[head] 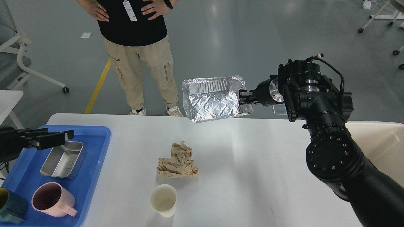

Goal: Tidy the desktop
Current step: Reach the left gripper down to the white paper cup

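Observation:
The white desktop (252,164) fills the lower view. My right gripper (244,97) is shut on the right rim of an empty foil tray (213,101), held in the air over the desktop's far edge with its inside tilted toward me. A crumpled brown paper (178,160) lies mid-table, and a white paper cup (163,199) stands upright just in front of it. My left gripper (60,136) hovers over the far left of the blue tray (94,157), fingers pointing right, open and holding nothing.
In the blue tray sit a steel container (63,155), a pink mug (52,199) and a teal cup (11,209). A beige bin (378,142) stands at the table's right end. A person (135,47) stands beyond the far edge.

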Robot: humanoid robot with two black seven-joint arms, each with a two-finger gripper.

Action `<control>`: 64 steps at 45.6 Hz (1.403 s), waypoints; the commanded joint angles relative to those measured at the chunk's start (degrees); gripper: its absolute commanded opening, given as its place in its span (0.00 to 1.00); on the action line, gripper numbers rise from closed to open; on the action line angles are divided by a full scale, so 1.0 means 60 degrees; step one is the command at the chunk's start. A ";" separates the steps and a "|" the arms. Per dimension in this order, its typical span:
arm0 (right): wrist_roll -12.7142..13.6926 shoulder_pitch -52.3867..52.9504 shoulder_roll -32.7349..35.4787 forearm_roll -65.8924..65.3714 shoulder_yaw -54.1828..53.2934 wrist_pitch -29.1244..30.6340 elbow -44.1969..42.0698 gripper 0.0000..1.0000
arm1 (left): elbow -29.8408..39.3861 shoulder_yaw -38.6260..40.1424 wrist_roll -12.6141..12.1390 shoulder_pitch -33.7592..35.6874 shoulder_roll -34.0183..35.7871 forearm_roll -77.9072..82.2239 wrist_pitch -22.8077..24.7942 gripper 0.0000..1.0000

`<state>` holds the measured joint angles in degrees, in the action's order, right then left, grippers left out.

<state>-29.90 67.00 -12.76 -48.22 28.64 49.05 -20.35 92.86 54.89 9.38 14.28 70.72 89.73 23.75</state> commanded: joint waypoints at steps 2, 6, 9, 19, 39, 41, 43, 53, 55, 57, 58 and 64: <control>-0.0129 -0.0033 0.0018 0.0010 0.0032 0.0043 -0.0109 0.00 | 0.0095 -0.0038 0.0355 0.0110 -0.0141 0.0528 -0.0003 0.97; -0.0247 -0.0092 0.0018 0.0010 0.0076 0.0043 -0.0109 0.00 | 0.0095 -0.0038 0.0369 0.0124 -0.0200 0.0528 -0.0003 0.97; -0.0436 -0.0106 0.0032 0.0010 0.0090 0.0043 -0.0109 0.00 | 0.0095 -0.0037 0.0399 0.0124 -0.0390 0.0528 -0.0003 0.97; -0.1037 -0.0209 0.0032 -0.0034 0.0207 -0.0015 -0.0138 0.00 | 0.0080 -0.0008 0.0413 0.0139 -0.0859 0.0514 0.0012 0.97; -0.2166 -0.0370 0.0076 -0.0020 0.0603 -0.0015 -0.0182 0.00 | -0.0023 -0.0081 0.0750 0.0330 -0.0991 0.0484 0.0114 0.97; -0.2166 -0.0370 0.0076 -0.0020 0.0603 -0.0015 -0.0182 0.00 | -0.0052 -0.0125 0.0750 0.0344 -0.1035 0.0514 0.0187 0.97; -0.2166 -0.0370 0.0076 -0.0020 0.0603 -0.0015 -0.0182 0.00 | -0.0081 -0.0227 0.0750 0.0431 -0.1166 0.0558 0.0289 0.97; -0.2166 -0.0385 0.0032 -0.0020 0.0589 -0.0015 -0.0328 0.00 | -0.1223 -0.2261 0.0779 0.2451 -0.2148 0.1728 0.0817 0.97; -0.2166 -0.0370 0.0032 -0.0005 0.0589 -0.0015 -0.0358 0.00 | -0.1443 -0.2847 0.0809 0.2905 -0.2338 0.1876 0.0817 0.97; -0.2166 -0.0370 0.0018 -0.0005 0.0603 -0.0015 -0.0358 0.00 | -0.1589 -0.3491 0.0824 0.3330 -0.2601 0.1920 0.0803 0.96; -0.2166 -0.0370 0.0018 -0.0005 0.0603 -0.0015 -0.0372 0.00 | -0.1604 -0.3828 0.0838 0.3550 -0.2719 0.1935 0.0803 0.96; -0.2151 -0.0355 0.0018 -0.0005 0.0588 -0.0015 -0.0372 0.00 | -0.1619 -0.5791 0.1101 0.4620 -0.3275 0.2212 0.0803 0.86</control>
<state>-42.90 64.83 -12.65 -48.27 32.24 48.95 -22.54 83.43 29.72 14.66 36.56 53.81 101.36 28.58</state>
